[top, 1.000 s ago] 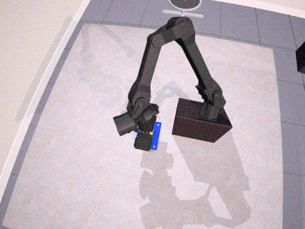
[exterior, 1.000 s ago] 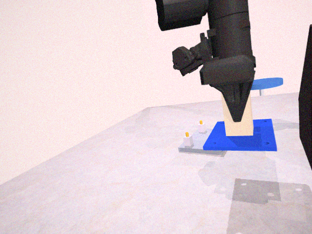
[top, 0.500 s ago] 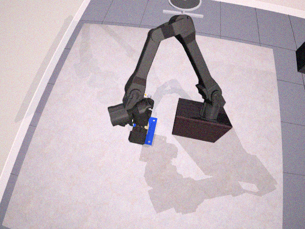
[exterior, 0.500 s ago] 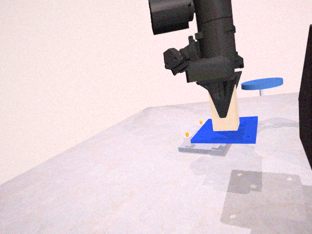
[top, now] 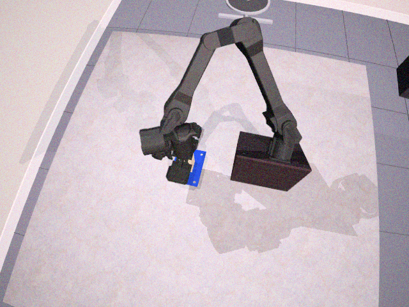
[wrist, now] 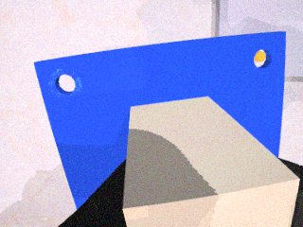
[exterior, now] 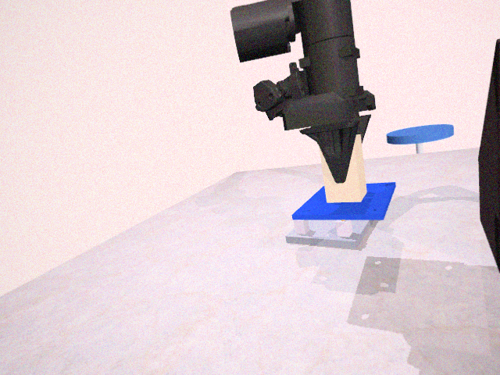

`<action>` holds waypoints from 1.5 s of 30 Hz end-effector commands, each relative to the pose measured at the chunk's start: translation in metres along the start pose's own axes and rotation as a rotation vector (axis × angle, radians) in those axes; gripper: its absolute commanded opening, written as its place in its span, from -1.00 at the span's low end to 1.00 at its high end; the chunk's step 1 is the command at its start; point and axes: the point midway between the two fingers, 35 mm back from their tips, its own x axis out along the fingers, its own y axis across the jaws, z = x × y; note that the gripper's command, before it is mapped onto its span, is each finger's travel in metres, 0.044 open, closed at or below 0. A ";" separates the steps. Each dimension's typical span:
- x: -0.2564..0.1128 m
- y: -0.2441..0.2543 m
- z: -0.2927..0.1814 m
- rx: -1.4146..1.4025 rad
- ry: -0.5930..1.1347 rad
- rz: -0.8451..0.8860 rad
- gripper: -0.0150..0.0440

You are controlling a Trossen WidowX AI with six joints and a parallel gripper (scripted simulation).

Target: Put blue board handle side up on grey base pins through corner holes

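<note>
My gripper (exterior: 340, 177) (wrist: 181, 159) is shut on the board's tan square handle (exterior: 351, 194) (wrist: 170, 115). The blue board (top: 199, 169) (exterior: 312, 208) (wrist: 166, 71) is held handle side up, roughly level, over the grey base (exterior: 323, 242). Two pale posts (exterior: 301, 226) (exterior: 344, 230) show below the board's front edge, with a trace of gold above the right one. In the wrist view, gold shows off-centre through the right far hole (wrist: 259, 58); the left far hole (wrist: 66, 82) shows only a pale surface. The other posts are hidden, and the top view shows no clear part of the base.
A dark brown box (top: 261, 171) carries the arm's mount, to the right of the board. The pale table top (top: 131, 231) (exterior: 161, 291) bears shadows of the arm and board. A round blue seat (exterior: 419, 135) stands beyond the table.
</note>
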 end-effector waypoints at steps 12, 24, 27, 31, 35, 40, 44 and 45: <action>-0.002 -0.027 0.022 0.020 -0.008 -0.002 -0.49; -0.002 -0.052 0.036 0.037 -0.009 -0.006 -0.49; -0.002 -0.058 0.039 0.042 -0.009 -0.008 -0.49; -0.002 -0.067 0.043 0.048 -0.010 -0.011 -0.49; -0.002 -0.076 0.047 0.054 -0.010 -0.014 -0.49; -0.002 -0.088 0.051 0.061 -0.009 -0.019 -0.49; -0.002 -0.097 0.054 0.067 -0.009 -0.023 -0.49; -0.002 -0.100 0.055 0.068 -0.009 -0.024 -0.49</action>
